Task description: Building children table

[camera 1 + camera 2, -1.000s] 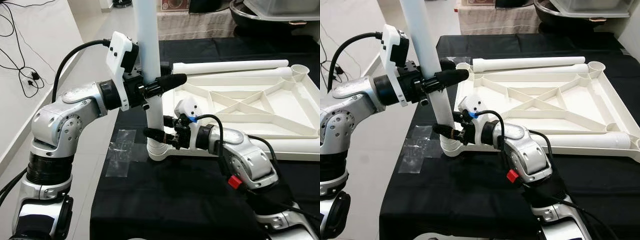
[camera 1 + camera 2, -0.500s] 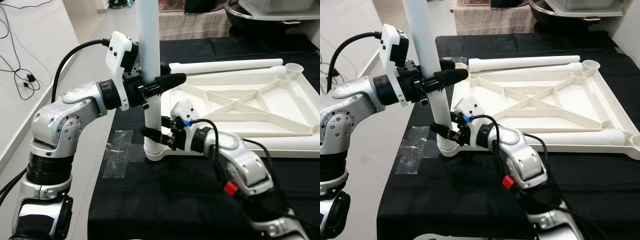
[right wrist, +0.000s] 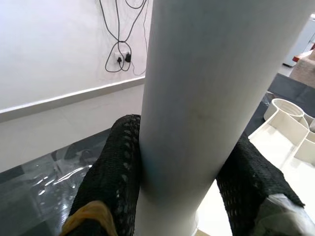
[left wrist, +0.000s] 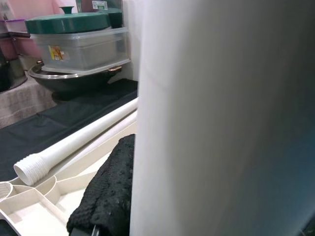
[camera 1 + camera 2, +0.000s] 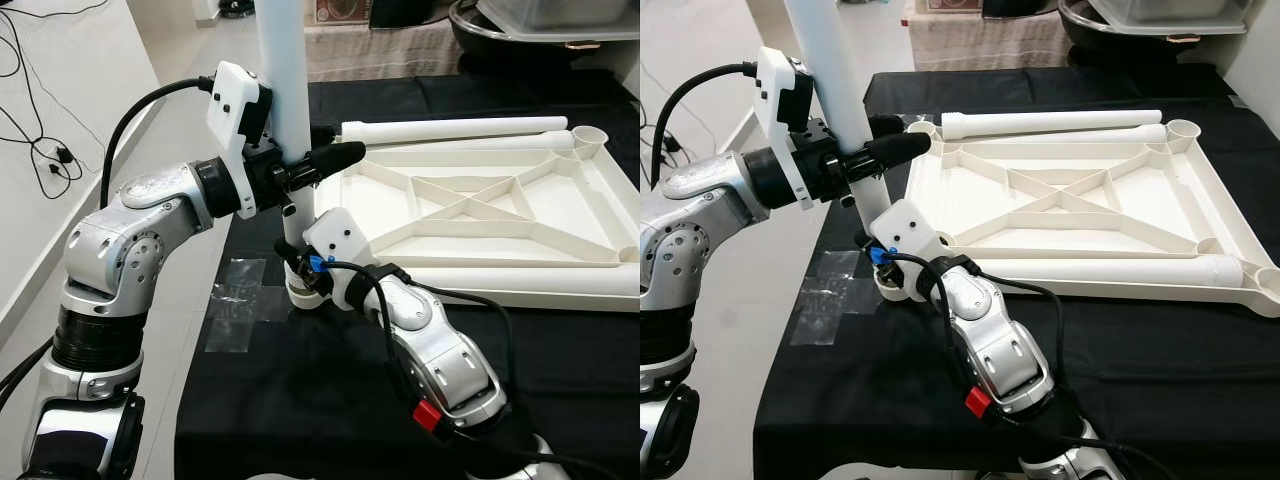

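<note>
An upright white leg (image 5: 283, 90) stands in the corner socket (image 5: 300, 293) of the upside-down tabletop (image 5: 1080, 215) on the black cloth. The left gripper (image 5: 312, 150) pinches it high, the right gripper (image 3: 187, 187) low; the right wrist view shows both fingers (image 3: 113, 167) clasping it. Three more legs lie on the tabletop.

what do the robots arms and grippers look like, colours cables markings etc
Both arms are glossy silver segments with black joint rings. Each wrist carries a white boxy camera housing with a black cable looping back along the arm. The left gripper and right gripper have long black fingers in mesh-textured covers. The right arm has a red tab near its elbow and a blue connector at its wrist.
</note>
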Available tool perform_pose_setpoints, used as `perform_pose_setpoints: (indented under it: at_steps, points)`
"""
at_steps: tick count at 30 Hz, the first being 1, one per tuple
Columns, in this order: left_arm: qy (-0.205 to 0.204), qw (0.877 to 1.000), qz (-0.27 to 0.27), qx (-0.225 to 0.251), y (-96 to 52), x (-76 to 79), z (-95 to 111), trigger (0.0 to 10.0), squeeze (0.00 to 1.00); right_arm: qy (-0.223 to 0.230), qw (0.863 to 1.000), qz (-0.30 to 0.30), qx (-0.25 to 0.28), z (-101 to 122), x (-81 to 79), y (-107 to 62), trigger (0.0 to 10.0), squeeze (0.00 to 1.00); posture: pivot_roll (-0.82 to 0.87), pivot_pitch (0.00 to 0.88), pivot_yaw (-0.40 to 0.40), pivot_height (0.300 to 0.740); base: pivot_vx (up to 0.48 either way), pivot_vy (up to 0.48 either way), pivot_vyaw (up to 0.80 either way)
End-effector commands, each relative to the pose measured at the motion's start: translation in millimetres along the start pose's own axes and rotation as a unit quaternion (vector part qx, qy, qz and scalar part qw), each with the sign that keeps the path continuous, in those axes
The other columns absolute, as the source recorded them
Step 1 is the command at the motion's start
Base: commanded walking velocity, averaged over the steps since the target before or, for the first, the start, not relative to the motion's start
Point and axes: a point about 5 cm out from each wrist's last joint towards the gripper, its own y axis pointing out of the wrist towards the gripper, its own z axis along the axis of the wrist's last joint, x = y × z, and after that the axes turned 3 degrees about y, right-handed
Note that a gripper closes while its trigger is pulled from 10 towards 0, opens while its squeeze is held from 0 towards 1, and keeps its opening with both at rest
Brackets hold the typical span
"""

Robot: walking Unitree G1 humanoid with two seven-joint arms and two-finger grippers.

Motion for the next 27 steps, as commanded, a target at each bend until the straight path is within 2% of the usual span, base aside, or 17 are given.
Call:
perform_pose_setpoints:
  at_steps: [1,3,5,6,7,8,9,10,11,12,13,14,18,27]
  points:
    - [-0.01,1.0,-0.027,-0.002,3.1,7.6,1,10.0,0.0,-0.034,0.996,-0.027,-0.077,-26,2.3,1.9,0.0,0.0,0.0,0.182,0.022,0.74,0.0,0.0,0.0]
    - [-0.009,1.0,-0.026,-0.002,2.9,7.4,1,10.0,0.0,-0.03,0.996,-0.029,-0.078,-26,3.3,2.0,0.0,0.0,0.0,0.18,0.019,0.74,0.0,0.0,0.0]
    - [-0.005,1.0,-0.013,0.004,0.8,4.7,4,10.0,0.0,0.038,0.998,0.022,-0.042,-17,-3.1,3.3,0.0,0.0,0.0,0.182,0.02,0.74,0.0,0.0,0.0]
    - [-0.008,1.0,-0.002,0.011,-0.1,0.8,8,10.0,0.0,0.068,0.996,0.066,-0.004,-6,-7.0,3.5,0.0,0.0,0.0,0.199,0.015,0.74,0.0,0.0,0.0]
    - [-0.008,1.0,-0.002,0.011,-0.1,0.8,8,10.0,0.0,0.068,0.996,0.066,-0.004,-6,-7.0,3.5,0.0,0.0,0.0,0.199,0.015,0.74,0.0,0.0,0.0]
    - [-0.012,1.0,0.007,0.021,-1.0,-2.9,12,10.0,0.0,0.092,0.989,0.107,0.032,3,-9.2,2.0,0.0,0.0,0.0,0.199,0.015,0.74,0.0,0.0,0.0]
    - [-0.021,0.999,0.016,0.035,-2.7,-7.2,19,10.0,0.0,0.124,0.981,0.135,0.064,11,-5.0,-1.4,0.0,0.0,0.0,0.196,0.003,0.74,0.0,0.0,0.0]
    - [-0.021,0.999,0.016,0.035,-2.7,-7.2,19,10.0,0.0,0.124,0.981,0.135,0.064,11,-5.0,-1.4,0.0,0.0,0.0,0.196,0.003,0.74,0.0,0.0,0.0]
    - [-0.036,0.998,0.022,0.055,-4.9,-13.8,29,10.0,0.0,0.145,0.974,0.152,0.09,17,9.2,-4.4,0.0,0.0,0.0,0.201,0.002,0.74,0.0,0.0,0.0]
    - [-0.036,0.998,0.022,0.055,-4.9,-13.8,29,10.0,0.0,0.145,0.974,0.152,0.09,17,9.2,-4.4,0.0,0.0,0.0,0.201,0.002,0.74,0.0,0.0,0.0]
    - [-0.042,0.997,0.022,0.062,-5.6,-16.3,32,10.0,0.0,0.142,0.974,0.151,0.091,19,16.4,-4.3,0.0,0.0,0.0,0.201,0.002,0.74,0.0,0.0,0.0]
    - [-0.06,0.996,0.016,0.065,-6.0,-17.4,33,10.0,1.0,0.126,0.976,0.151,0.092,21,22.6,-3.8,0.0,0.0,0.0,0.191,0.004,0.74,0.0,0.0,0.0]
    - [-0.066,0.996,0.004,0.064,-5.9,-17.5,34,10.0,1.0,0.107,0.979,0.147,0.094,26,30.7,-1.7,0.0,0.0,-0.01,0.198,0.006,0.74,0.0,0.0,0.0]
    - [-0.058,0.995,0.016,0.074,-10.7,-21.5,40,10.0,1.0,0.132,0.976,0.138,0.1,24,27.0,-0.2,0.0,0.0,0.0,0.2,0.02,0.74,0.0,0.0,0.0]
